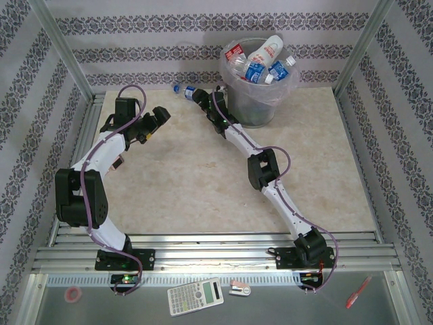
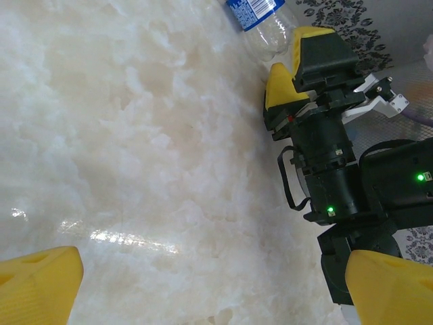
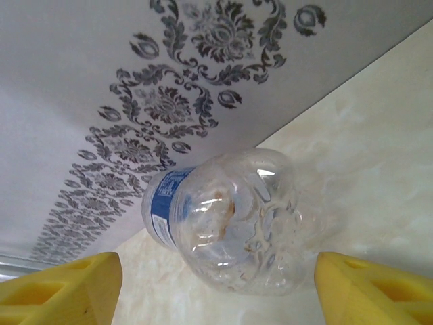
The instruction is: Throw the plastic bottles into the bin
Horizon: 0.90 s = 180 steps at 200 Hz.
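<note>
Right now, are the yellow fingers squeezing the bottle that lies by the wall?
No, the bottle lies on the table with clear gaps between it and the right arm's fingers on both sides.

No wording can be read anywhere. The bottle (image 3: 223,223) lying by the wall carries a blue label with white print, too blurred to make out in either wrist view. The red and blue labels on the bottles (image 1: 258,59) in the bin (image 1: 257,108), and the calculator (image 1: 195,296) keys, are too small.
</note>
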Motion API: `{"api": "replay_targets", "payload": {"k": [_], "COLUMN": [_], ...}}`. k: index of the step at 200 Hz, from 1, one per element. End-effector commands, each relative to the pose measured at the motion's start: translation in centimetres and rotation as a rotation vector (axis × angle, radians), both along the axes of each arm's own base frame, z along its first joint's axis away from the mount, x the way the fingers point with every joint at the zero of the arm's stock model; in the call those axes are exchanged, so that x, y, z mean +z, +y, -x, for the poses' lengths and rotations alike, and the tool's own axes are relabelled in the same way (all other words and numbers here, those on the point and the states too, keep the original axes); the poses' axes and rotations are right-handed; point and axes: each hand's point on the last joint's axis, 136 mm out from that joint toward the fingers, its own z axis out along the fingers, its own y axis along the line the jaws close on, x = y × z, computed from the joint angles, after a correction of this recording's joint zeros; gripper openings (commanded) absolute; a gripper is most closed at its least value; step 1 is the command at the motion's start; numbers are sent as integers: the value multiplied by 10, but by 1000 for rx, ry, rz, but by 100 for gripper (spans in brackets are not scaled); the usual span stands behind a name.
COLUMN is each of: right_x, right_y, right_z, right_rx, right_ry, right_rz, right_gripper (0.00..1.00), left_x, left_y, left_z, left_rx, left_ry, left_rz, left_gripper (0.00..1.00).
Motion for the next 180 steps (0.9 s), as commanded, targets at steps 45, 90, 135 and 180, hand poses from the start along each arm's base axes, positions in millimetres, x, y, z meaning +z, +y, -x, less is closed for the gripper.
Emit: {"api": "replay_targets", "payload": {"k": [45, 90, 135, 180], "right_x": [29, 27, 44, 75], "right_y": [9, 40, 68, 141], "right_z": [-1, 16, 33, 92], "right_rx": [-18, 48, 136, 408], "right_ry": [-66, -31, -29, -7], "right_rz": [-145, -171, -205, -204], "right_gripper": [70, 66, 63, 61], "left_x": [-17, -39, -51, -65], "left_y": [40, 54, 63, 84], "left_z": [-56, -96, -126, -129], "left_rx": [190, 238, 266, 342], "left_ry": [62, 114, 135, 193], "left_rz": [-2, -30, -53, -119], "left_gripper": [100, 100, 100, 100]}}
